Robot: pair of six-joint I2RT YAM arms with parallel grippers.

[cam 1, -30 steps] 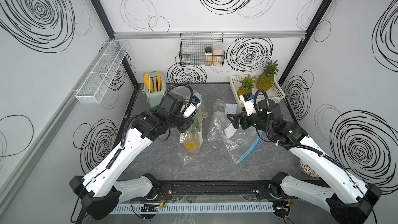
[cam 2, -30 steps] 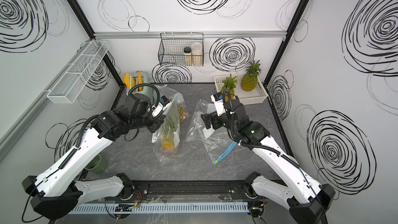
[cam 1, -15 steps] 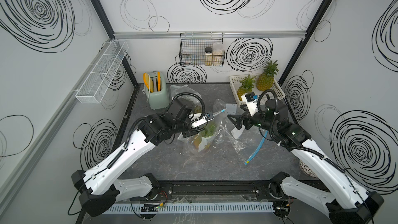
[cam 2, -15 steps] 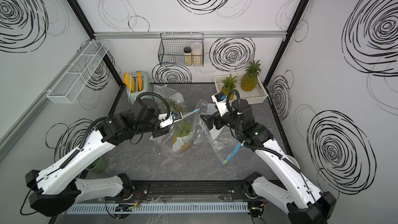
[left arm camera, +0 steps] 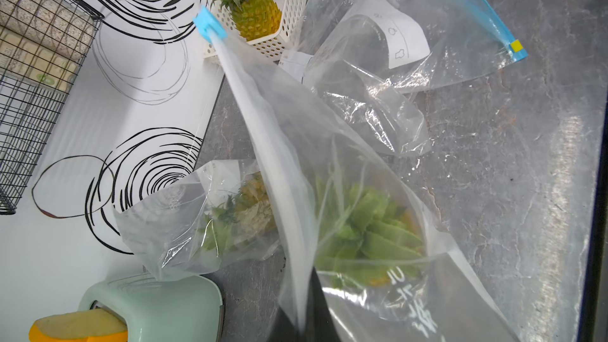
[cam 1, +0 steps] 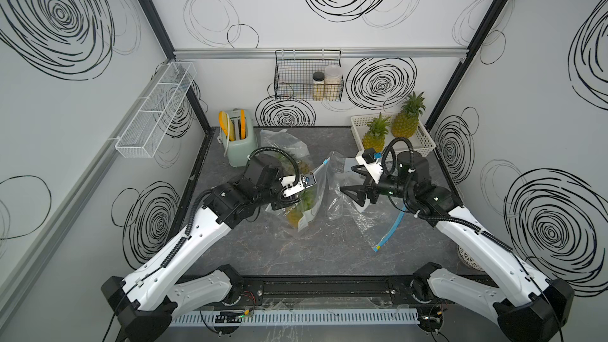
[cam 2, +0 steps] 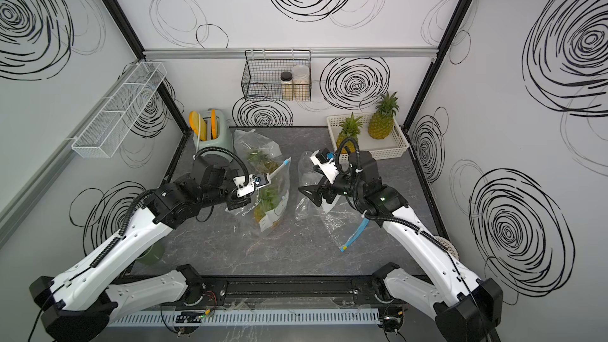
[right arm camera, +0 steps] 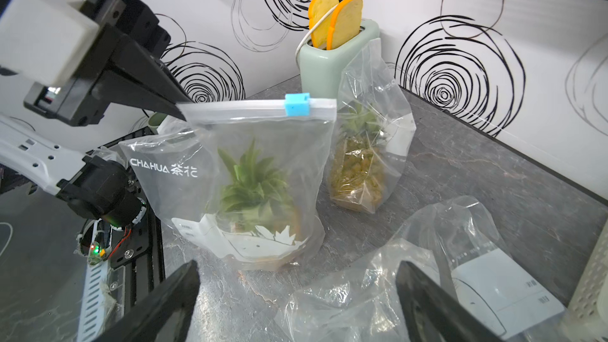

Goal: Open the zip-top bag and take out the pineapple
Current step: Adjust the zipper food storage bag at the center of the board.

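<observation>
At the far left the toaster [cam 1: 241,148] stands at the back of the counter [cam 1: 329,251], with a second bagged pineapple [cam 1: 284,143] just beside it, untouched. Next comes the left hand [right arm camera: 180,109], its jaws pinched together on one top corner of the zip-top bag [right arm camera: 269,146], holding the bag upright while its bottom seems to rest on the counter. The pineapple [right arm camera: 256,192] sits inside, crown up. The blue slider [right arm camera: 297,104] is near the opposite end of the zip strip. The strip between looks flat and sealed, so as far as I can judge the opening has not begun. Right of the bag, the right hand [cam 1: 347,179] hovers with its jaws wide apart and empty, facing the slider but apart from it. Beyond it lie empty bags [cam 1: 375,225], and at the back right a basket [cam 1: 426,146] holds two pineapples [cam 1: 406,123]. Left to do: catch the slider, run it along the strip, spread the mouth and lift the fruit out.
</observation>
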